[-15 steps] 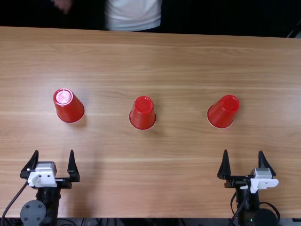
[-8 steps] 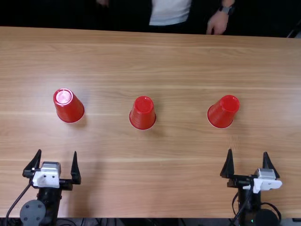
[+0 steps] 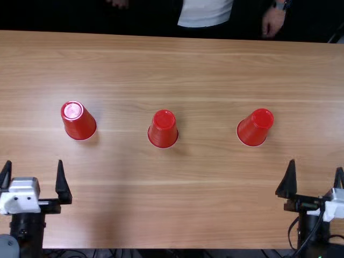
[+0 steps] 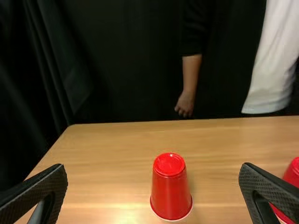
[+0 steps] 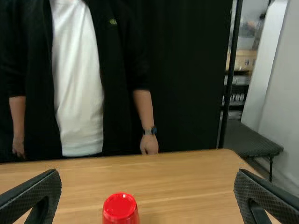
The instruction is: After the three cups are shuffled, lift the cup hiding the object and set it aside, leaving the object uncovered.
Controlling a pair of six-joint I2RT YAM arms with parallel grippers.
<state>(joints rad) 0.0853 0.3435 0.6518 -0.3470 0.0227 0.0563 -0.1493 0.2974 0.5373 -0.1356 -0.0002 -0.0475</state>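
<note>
Flanking the middle cup (image 3: pixel 163 129), left cup (image 3: pixel 78 121) and right cup (image 3: pixel 255 127) are sitting nearest the gaping, empty left gripper (image 3: pixel 33 166) and right gripper (image 3: pixel 315 166) respectively.

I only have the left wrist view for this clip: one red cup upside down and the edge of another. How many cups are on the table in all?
Observer: Three, in a row, all upside down: the left cup, the middle cup and the right cup.
Operator: Where is the other arm's gripper?
Observer: The right gripper is at the near edge of the table, nearer than the right cup and to its right, open and empty.
Operator: Is a hand on that right cup?
Observer: No. The person's hand on that side hangs beyond the far edge, apart from every cup.
</note>
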